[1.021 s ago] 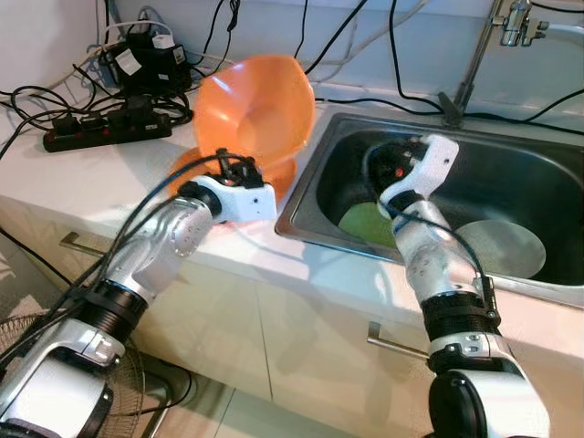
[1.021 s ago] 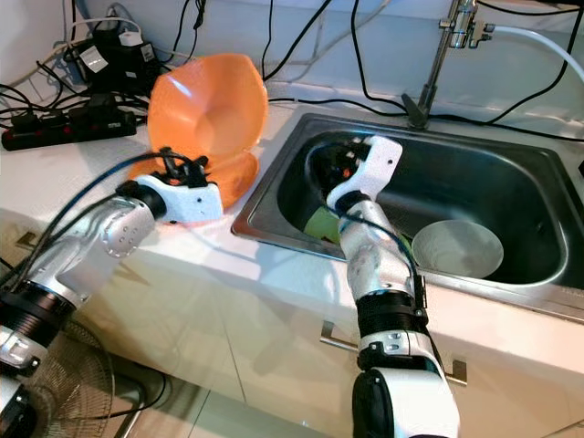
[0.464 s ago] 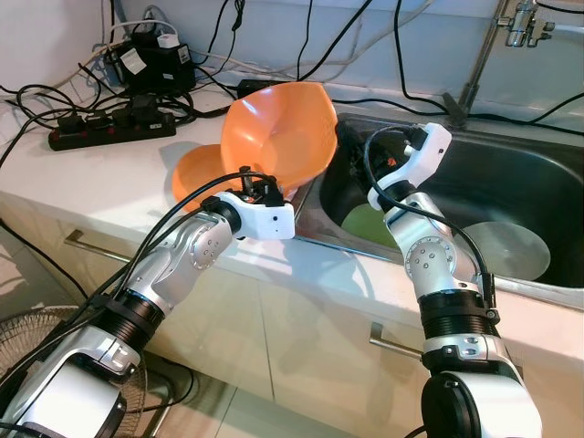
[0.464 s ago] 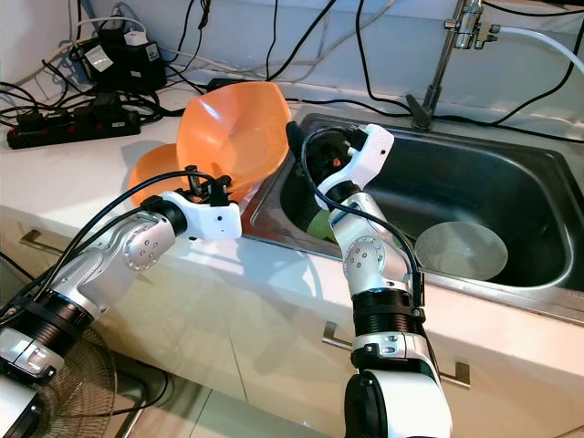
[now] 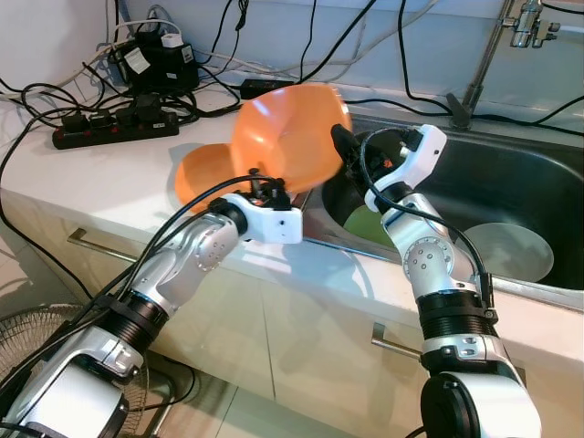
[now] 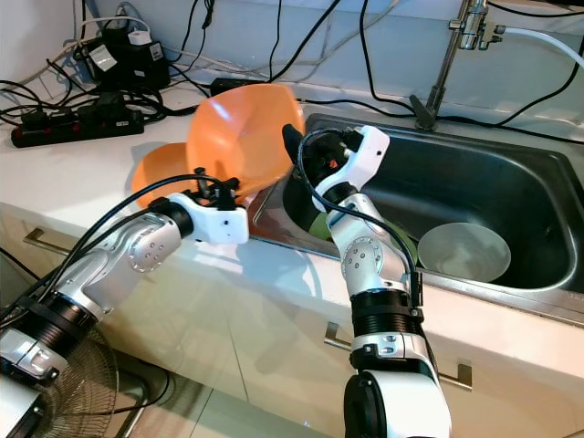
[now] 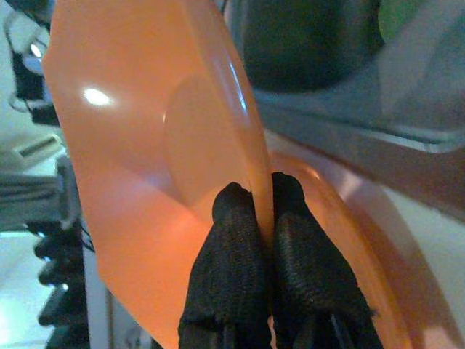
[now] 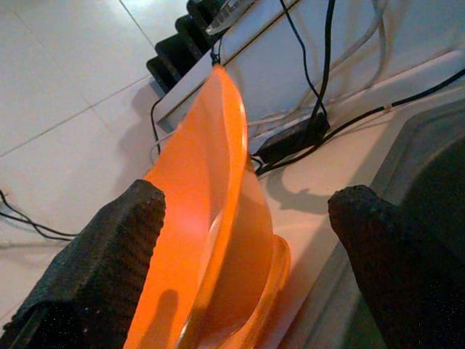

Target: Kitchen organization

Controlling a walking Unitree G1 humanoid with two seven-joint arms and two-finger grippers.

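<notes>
My left gripper [image 7: 261, 195] is shut on the rim of an orange bowl [image 5: 290, 135], holding it tilted on edge over the counter beside the sink. A second orange bowl [image 5: 203, 173] lies on the counter beneath it. My right gripper [image 8: 247, 211] is open at the sink's left edge. Its fingers [image 8: 120, 243] stand either side of the raised bowl's [image 8: 211, 189] far rim without closing on it. In the sink [image 5: 547, 173] lie a green plate [image 5: 362, 225] and a pale grey bowl [image 5: 507, 252].
Power strips and tangled black cables [image 5: 109, 123] crowd the back left of the white counter. The tap [image 5: 474, 82] rises behind the sink. Cabinet handles [image 5: 87, 245] run along the counter front, and a fan [image 5: 36, 328] stands on the floor at the left.
My left arm has carried the orange bowl rightward to the sink's edge. My right gripper has moved left over the sink and reached up to the bowl's rim.
</notes>
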